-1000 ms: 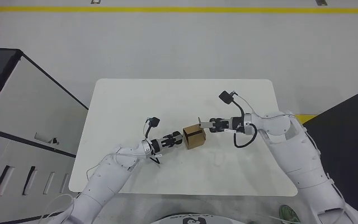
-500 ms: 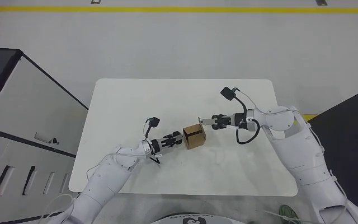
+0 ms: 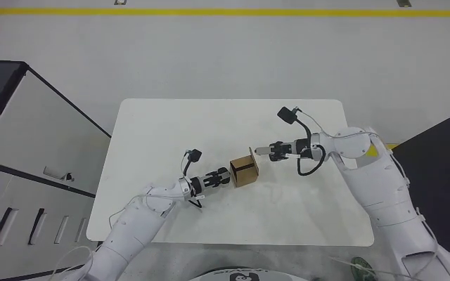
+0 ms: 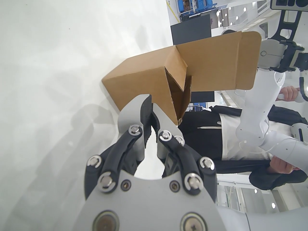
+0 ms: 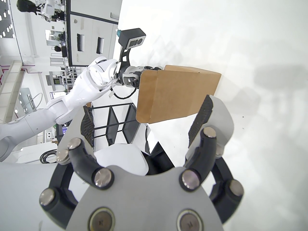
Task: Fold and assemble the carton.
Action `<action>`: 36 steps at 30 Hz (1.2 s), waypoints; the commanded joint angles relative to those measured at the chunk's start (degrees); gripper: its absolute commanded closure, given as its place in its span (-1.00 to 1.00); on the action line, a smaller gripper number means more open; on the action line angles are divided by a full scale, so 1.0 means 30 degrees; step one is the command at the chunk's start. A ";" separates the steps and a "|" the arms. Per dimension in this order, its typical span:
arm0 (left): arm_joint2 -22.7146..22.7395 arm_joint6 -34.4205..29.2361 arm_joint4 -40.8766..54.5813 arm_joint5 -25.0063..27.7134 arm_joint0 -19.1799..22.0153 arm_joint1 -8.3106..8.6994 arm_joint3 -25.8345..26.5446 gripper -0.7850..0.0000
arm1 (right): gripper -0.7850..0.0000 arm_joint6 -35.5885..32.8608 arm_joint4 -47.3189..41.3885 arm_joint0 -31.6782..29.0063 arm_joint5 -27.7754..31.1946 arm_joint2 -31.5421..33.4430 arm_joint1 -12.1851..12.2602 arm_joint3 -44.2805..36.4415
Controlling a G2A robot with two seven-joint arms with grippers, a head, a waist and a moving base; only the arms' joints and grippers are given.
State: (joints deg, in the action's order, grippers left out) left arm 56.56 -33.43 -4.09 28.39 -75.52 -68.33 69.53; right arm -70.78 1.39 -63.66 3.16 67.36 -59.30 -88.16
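Left fingers [image 4: 145, 106] shut and empty, beside carton; right fingers [image 5: 201, 118] wide, nearby.

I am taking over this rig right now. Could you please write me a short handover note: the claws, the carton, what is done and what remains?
Left claw: shut, holding nothing, at the side of the carton.
Right claw: open, holding nothing, just off the lid flap.
Carton: mid-table, between the two claws.
Done: body opened into a box shape.
Left: one end is open with the lid flap sticking out; fold it in and tuck it, probably with the right claw.
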 commanded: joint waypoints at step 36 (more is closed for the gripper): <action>-0.0127 0.0058 0.0087 -0.0207 0.0135 -0.0055 -0.0162 1.00 | 0.34 -0.1282 0.4420 0.3260 -0.2220 -0.4071 -0.0320 -0.0204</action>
State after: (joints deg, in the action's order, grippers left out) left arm 56.18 -33.26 -3.83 27.77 -75.11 -68.49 69.04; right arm -74.36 14.15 -54.25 -3.14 55.58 -60.21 -88.53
